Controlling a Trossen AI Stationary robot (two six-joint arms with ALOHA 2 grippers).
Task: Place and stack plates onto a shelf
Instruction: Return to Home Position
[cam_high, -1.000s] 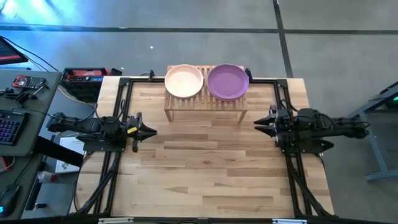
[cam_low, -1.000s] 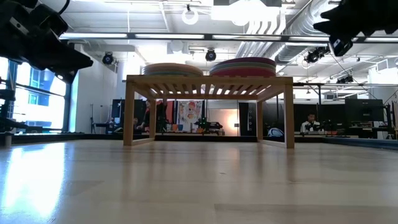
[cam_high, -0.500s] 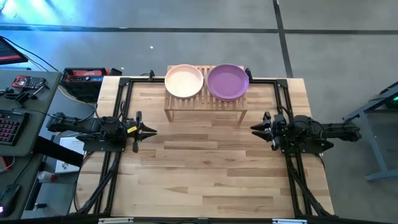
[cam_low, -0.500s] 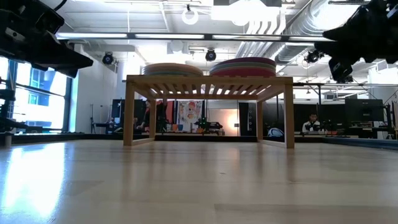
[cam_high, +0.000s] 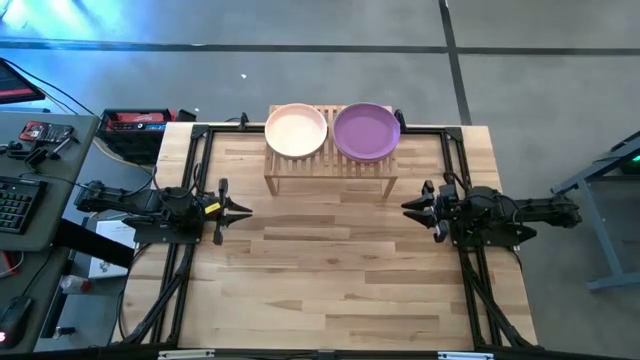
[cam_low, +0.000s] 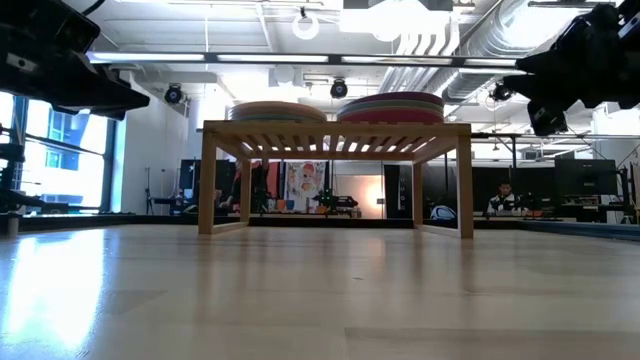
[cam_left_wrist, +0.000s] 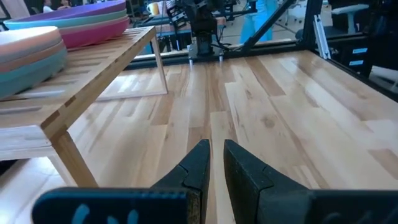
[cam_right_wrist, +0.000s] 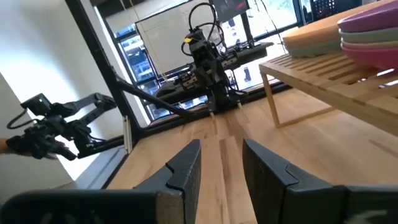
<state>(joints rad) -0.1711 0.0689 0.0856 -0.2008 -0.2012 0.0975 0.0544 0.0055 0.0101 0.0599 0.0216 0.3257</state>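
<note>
Two stacks of plates stand on the bamboo shelf (cam_high: 330, 172) at the table's far edge. The left stack is topped by a peach plate (cam_high: 296, 130), the right one by a purple plate (cam_high: 366, 131). In the low view both stacks (cam_low: 278, 111) (cam_low: 390, 106) rest flat on the slatted top (cam_low: 335, 128). My left gripper (cam_high: 247, 210) (cam_left_wrist: 216, 158) hovers level at the table's left edge, open by a narrow gap, holding nothing. My right gripper (cam_high: 405, 208) (cam_right_wrist: 221, 152) hovers level at the right edge, open and holding nothing. Both point toward the table's middle, nearer than the shelf.
Bare wooden tabletop (cam_high: 330, 270) lies between the two grippers and toward the near edge. Black frame rails (cam_high: 190, 170) (cam_high: 462, 170) run along the left and right sides. A side desk with a keyboard (cam_high: 15, 205) stands beyond the left edge.
My right gripper has come down toward the table and levelled out, its arm folding back toward the right edge; most of this happened in the first half second. My left gripper has stayed in place and rolled a little about its own pointing line. The plates have not moved.
</note>
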